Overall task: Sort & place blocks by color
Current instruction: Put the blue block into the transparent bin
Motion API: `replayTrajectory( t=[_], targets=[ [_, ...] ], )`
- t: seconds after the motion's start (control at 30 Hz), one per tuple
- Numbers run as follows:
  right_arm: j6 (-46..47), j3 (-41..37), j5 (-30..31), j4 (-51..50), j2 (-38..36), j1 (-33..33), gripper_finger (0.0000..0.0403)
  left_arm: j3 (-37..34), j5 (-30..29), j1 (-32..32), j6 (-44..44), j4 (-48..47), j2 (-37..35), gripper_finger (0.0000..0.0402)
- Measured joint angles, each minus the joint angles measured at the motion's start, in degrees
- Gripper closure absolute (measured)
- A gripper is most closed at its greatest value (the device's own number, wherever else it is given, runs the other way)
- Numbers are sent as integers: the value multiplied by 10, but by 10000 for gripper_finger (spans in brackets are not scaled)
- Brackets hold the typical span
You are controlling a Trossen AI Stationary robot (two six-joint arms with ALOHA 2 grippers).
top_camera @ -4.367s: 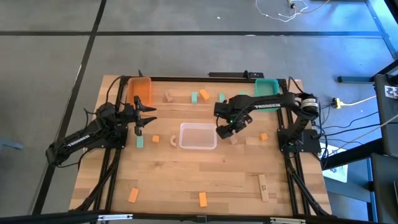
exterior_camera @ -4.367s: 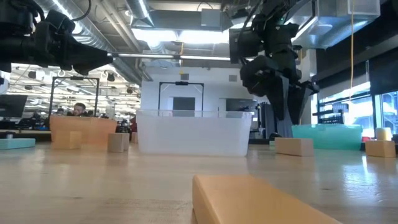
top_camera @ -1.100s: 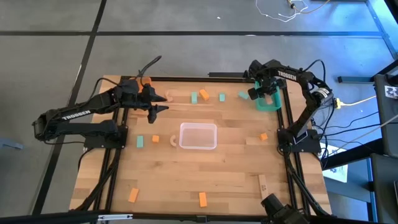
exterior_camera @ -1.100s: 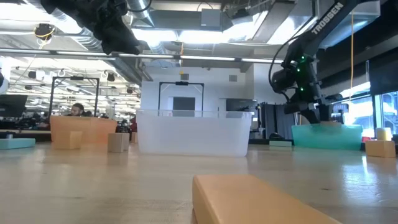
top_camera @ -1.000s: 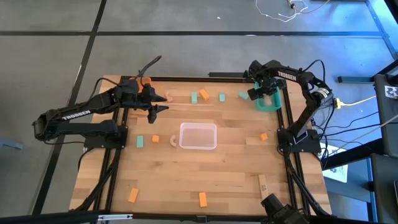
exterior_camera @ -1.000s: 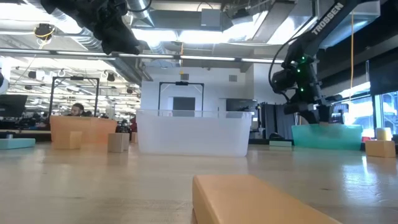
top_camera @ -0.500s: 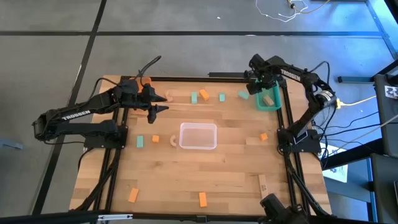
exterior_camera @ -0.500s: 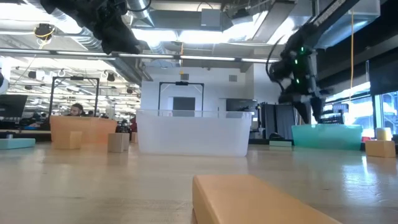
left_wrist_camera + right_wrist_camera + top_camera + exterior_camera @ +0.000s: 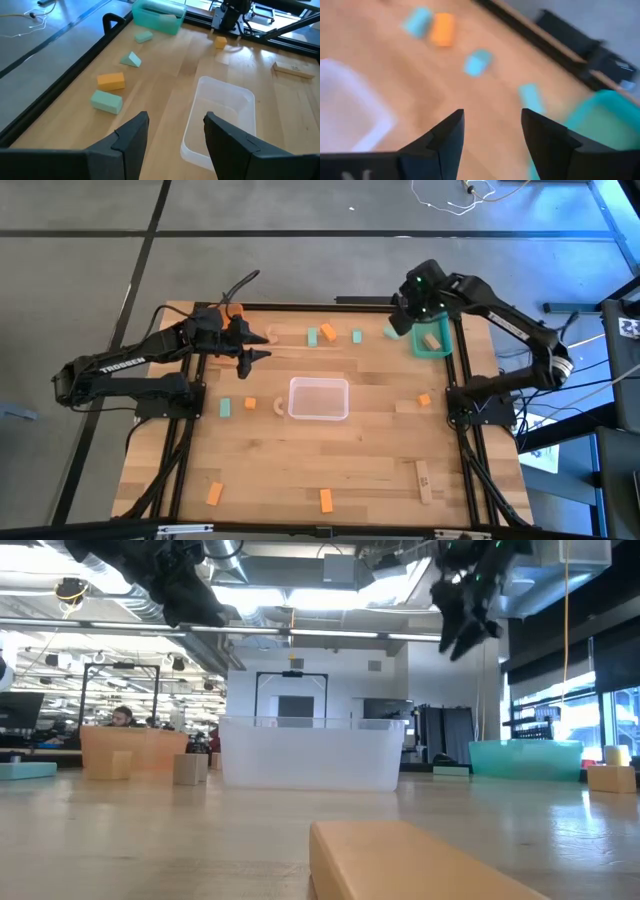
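Small orange, mint green and tan blocks lie scattered flat on the wooden table. One tan block lies inside the teal tray. My right gripper hangs open and empty high above the table, just left of that tray. Below it are a green block, another green block and an orange block. My left gripper is open and empty, raised near the far left, facing the clear tray.
The clear tray sits mid-table. The orange tray at the far left corner is mostly hidden by my left arm. Blocks near the near edge include an orange one, another orange one and a long tan one.
My right gripper has risen from low beside the clear tray to high above the table and has drifted toward the teal tray. A tan block now shows lying inside the teal tray. My left arm has risen a little.
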Motion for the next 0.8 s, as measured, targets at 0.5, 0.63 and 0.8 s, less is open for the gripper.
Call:
replayTrajectory(
  t=[0.5,0.63,0.8],
  targets=[
    [52,0,-12,128,76,67,205,0,0,0,0,-1,0,219],
    [169,0,-12,165,126,66,205,0,0,0,-13,-1,0,219],
    [250,0,-11,181,200,67,205,0,0,0,-15,-1,0,219]
  ],
)
